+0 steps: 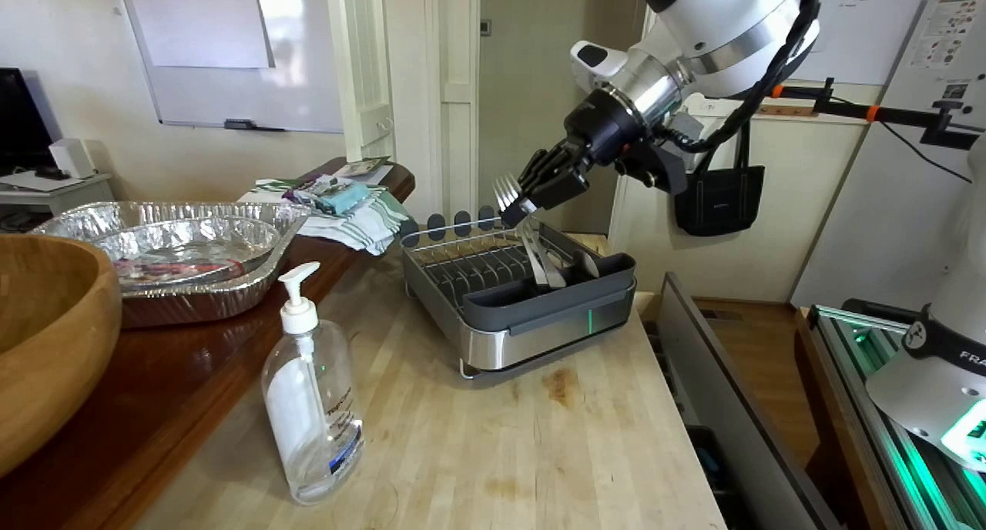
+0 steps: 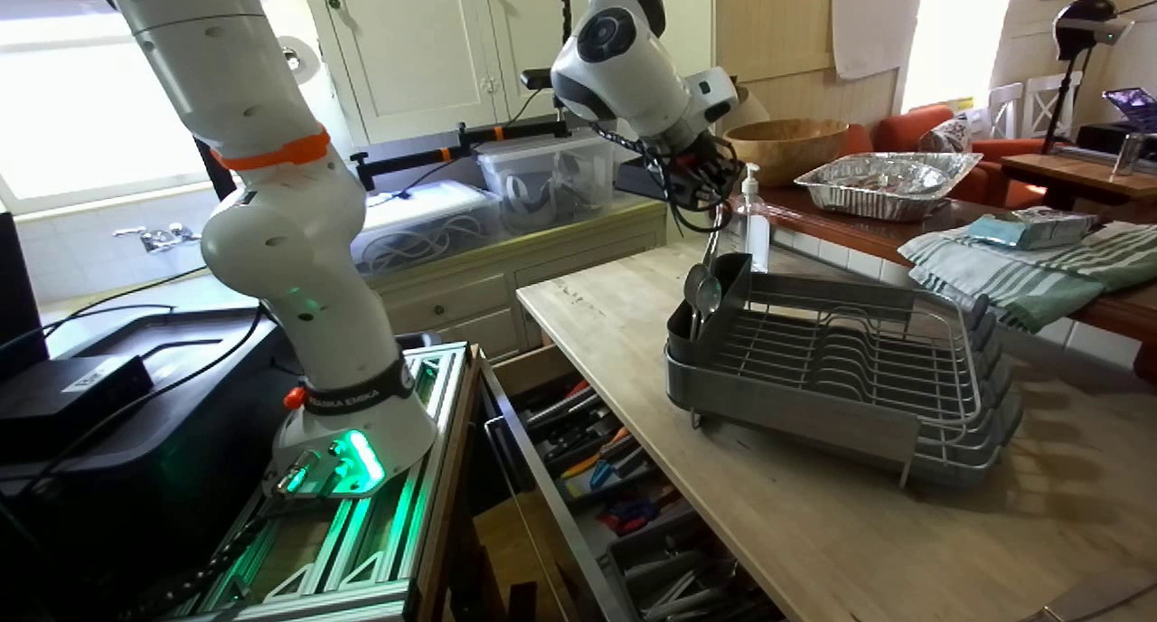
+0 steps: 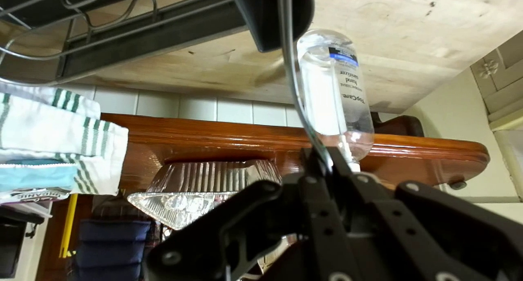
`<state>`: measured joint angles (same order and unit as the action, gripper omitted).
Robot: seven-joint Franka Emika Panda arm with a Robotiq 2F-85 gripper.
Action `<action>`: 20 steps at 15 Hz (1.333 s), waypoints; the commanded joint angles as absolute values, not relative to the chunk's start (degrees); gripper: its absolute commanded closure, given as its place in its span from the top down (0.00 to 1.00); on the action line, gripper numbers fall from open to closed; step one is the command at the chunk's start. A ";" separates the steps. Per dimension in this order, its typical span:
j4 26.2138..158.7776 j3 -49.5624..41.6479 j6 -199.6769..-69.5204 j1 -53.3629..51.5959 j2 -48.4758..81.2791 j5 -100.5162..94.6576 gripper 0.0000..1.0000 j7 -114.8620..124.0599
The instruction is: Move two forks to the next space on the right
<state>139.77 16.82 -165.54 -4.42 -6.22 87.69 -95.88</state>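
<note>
My gripper (image 1: 518,209) is shut on the forks, tilted above the cutlery holder on the grey dish rack (image 1: 431,283). Fork tines (image 1: 506,191) stick out above the fingertips. Two thin silver handles (image 1: 543,262) run down to the opening of the dark cutlery holder (image 1: 493,308); their lower ends are partly hidden. In the wrist view a thin metal handle (image 3: 288,48) runs between the closed fingers (image 3: 325,160); both forks cannot be told apart there. Spoons (image 2: 701,289) stand in the cutlery holder (image 2: 734,283) beside the handles.
A clear pump bottle (image 1: 314,407) stands on the wooden table (image 1: 493,453). A wooden bowl (image 1: 54,345), foil trays (image 1: 192,245) and striped towels (image 1: 358,222) lie on the brown counter. An open drawer (image 2: 542,477) with tools runs along the table edge.
</note>
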 commanded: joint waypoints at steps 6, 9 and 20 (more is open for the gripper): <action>141.18 15.79 -165.48 -4.42 -8.28 94.50 0.02 -103.23; 141.15 15.72 -165.53 -4.44 -9.06 96.47 0.02 -106.12; 141.55 15.92 -166.19 -4.40 -12.20 102.43 0.02 -113.50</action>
